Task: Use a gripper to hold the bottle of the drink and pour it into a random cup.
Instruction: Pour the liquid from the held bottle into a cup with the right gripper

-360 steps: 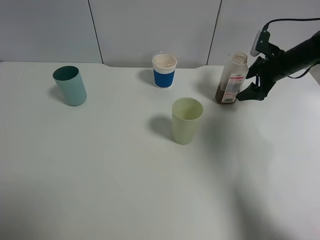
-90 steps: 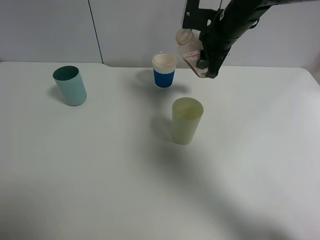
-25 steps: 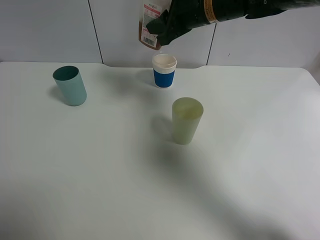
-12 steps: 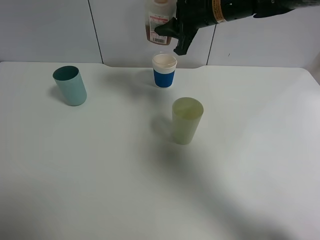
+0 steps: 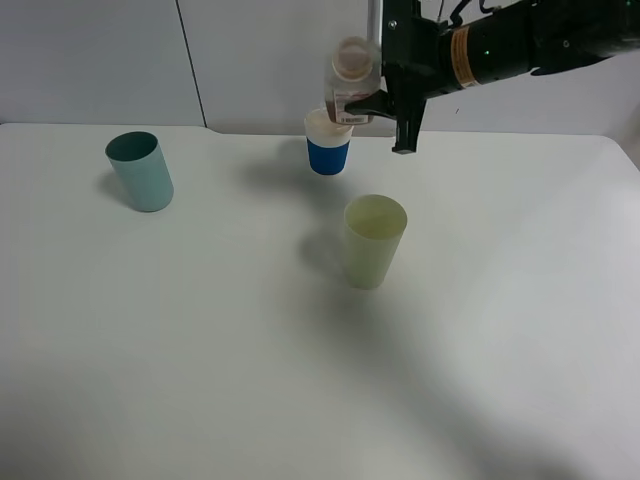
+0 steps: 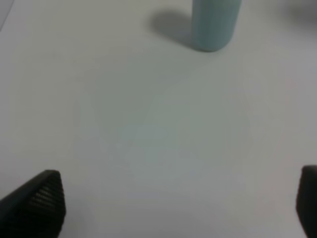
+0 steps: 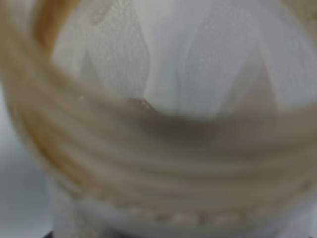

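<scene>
Right gripper: clenched on the side of the bottle, holding it up in the air, well off the table, so it could be carried to a cup.
Bottle: nearly upright with its open mouth up, so the brown drink sat low and none spilled. Its neck filled the right wrist view.
White cup with blue band: partly hidden by the bottle.
Pale cup: at 6 o'clock from the bottle, apart from it, open end up – ready to be filled, I think.
Teal cup: far off at 9 o'clock.
Left gripper: spread wide and holding nothing, low over the table near the teal cup – out of the way.
</scene>
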### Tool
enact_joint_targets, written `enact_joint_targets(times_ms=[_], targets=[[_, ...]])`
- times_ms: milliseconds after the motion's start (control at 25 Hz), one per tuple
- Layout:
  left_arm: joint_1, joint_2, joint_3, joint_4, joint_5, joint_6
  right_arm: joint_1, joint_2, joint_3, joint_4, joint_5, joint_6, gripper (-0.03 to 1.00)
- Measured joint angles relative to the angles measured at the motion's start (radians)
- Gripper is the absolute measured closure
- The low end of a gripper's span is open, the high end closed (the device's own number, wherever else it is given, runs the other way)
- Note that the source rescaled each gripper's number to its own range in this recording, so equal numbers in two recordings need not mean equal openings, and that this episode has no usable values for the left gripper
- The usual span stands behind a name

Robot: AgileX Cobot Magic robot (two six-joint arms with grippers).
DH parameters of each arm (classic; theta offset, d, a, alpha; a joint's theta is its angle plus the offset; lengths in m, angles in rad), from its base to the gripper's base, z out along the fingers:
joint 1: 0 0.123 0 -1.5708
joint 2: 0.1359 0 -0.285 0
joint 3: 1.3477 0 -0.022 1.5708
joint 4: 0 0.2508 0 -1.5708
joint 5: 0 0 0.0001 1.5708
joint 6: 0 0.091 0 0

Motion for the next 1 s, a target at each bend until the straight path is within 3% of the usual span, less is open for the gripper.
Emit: enact_joint_targets(times_ms=[400, 1000], targets=[[0.0, 0.0, 0.0, 0.0, 0.0, 0.0, -0.07, -0.001, 0.106, 0.0, -0.13, -0.002, 0.95], [0.0, 0.0, 0.0, 0.0, -0.001, 0.0, -0.083, -0.081, 0.202, 0.001, -0.074, -0.032, 0.95]])
